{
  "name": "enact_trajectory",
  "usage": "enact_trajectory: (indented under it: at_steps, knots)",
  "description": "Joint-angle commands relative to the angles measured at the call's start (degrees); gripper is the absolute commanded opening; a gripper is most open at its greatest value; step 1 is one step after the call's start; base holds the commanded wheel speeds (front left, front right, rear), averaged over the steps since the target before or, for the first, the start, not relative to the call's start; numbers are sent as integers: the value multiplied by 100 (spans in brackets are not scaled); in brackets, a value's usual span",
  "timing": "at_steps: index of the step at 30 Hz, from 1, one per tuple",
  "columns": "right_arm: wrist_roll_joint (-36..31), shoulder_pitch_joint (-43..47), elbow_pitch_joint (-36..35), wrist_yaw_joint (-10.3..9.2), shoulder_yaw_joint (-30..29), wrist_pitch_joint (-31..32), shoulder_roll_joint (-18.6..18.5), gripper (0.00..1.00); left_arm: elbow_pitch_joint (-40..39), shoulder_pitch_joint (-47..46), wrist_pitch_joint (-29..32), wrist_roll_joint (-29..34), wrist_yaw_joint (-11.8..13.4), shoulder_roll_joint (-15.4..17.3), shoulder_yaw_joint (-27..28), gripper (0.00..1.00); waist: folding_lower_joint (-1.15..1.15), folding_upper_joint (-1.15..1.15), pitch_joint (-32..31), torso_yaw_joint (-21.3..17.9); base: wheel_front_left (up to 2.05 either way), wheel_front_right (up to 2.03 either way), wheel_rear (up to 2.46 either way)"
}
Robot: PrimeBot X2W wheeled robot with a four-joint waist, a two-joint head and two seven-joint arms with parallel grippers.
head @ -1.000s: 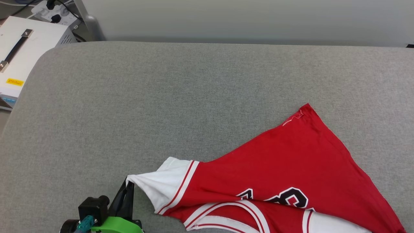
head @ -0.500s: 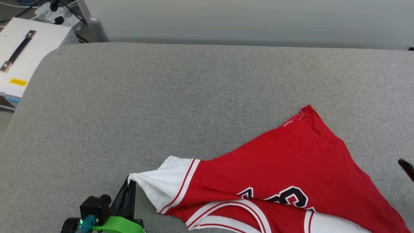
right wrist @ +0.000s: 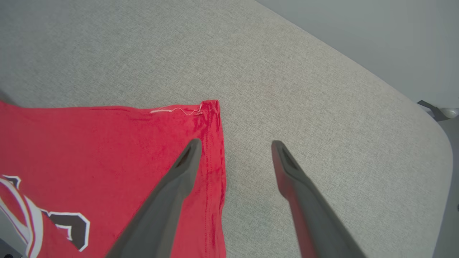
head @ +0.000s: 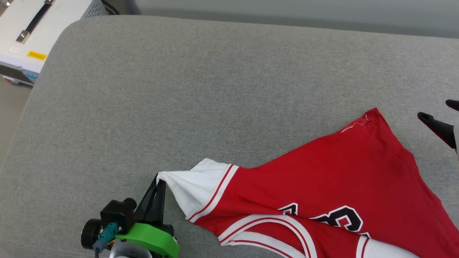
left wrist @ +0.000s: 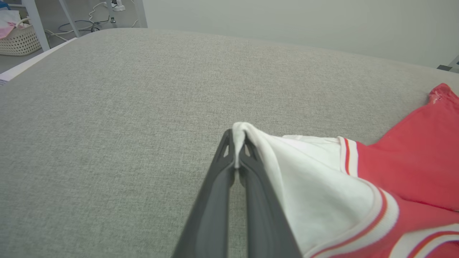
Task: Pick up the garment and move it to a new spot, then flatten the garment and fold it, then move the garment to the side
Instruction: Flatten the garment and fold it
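Now left tool (left wrist: 236,139) clamped the white sleeve of the jersey (head: 340,172); right tool (right wrist: 236,142) hung spread, empty, hem corner just ahead.

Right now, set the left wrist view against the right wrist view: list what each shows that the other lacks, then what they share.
Left wrist view: the left gripper shut on the tip of the garment at its white sleeve; a woven basket on the floor.
Right wrist view: the right gripper open, one finger over the red hem, the other over the bare grey padded surface; black-and-white lettering.
Shared: the garment on that surface, and a pale wall.
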Motion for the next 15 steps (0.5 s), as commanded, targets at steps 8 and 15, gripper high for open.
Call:
enact_trajectory:
  at_steps: [8, 15]
  knots:
    - [-126, -1311, 930, -3, 1277, 726, 22, 100, 81, -491, -101, 77, -78, -201, -172, 0, 0, 0, 721, 567, 0, 0, 0]
    - [-201, -1709, 1879, -3, 1964, 576, 97, 100, 184, -717, -132, 95, -133, -339, -268, 0, 0, 0, 1014, 798, 0, 0, 0]
